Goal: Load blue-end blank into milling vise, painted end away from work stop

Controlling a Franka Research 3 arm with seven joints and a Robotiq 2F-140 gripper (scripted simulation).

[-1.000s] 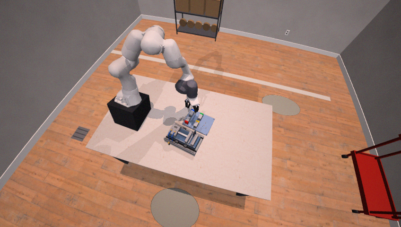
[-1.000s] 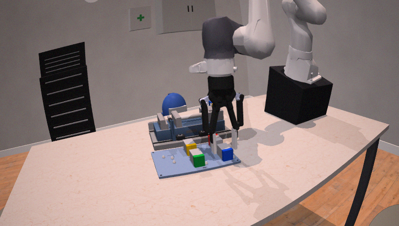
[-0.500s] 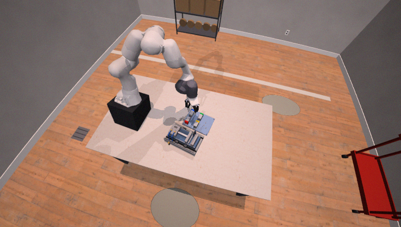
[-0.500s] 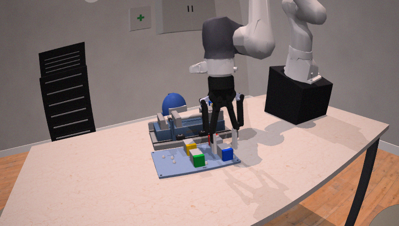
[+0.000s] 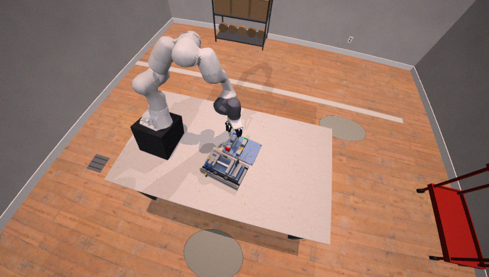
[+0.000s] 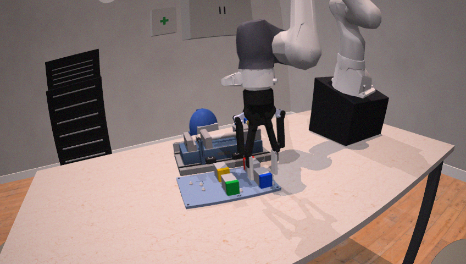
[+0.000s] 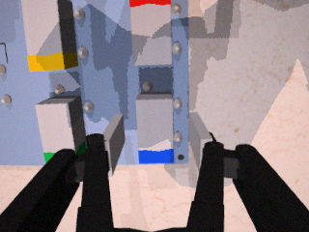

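Have the gripper (image 5: pixel 233 133) (image 6: pixel 262 170) (image 7: pixel 156 127) spread, a gap inside each pad, around the blank with the blue end (image 5: pixel 233 138) (image 6: pixel 261 176) (image 7: pixel 154 123). See the pale table (image 5: pixel 291 192) (image 6: pixel 131 212) (image 7: pixel 270 72) bearing the milling vise (image 5: pixel 223 164) (image 6: pixel 225 150) near the infeed plate (image 5: pixel 253 150) (image 6: pixel 202 199) (image 7: pixel 12 145). Find the blue-ended blank on that plate, near a corner, in line with the red-ended blank (image 5: pixel 228 148) (image 6: pixel 255 162) (image 7: pixel 152 29). Note the green-ended blank (image 5: pixel 244 141) (image 6: pixel 230 185) (image 7: pixel 58 127) and yellow-ended blank (image 5: pixel 239 150) (image 6: pixel 222 170) (image 7: pixel 42 34) in the neighbouring row. Spot small pegs (image 6: pixel 203 188) (image 7: pixel 178 103) standing on the plate.
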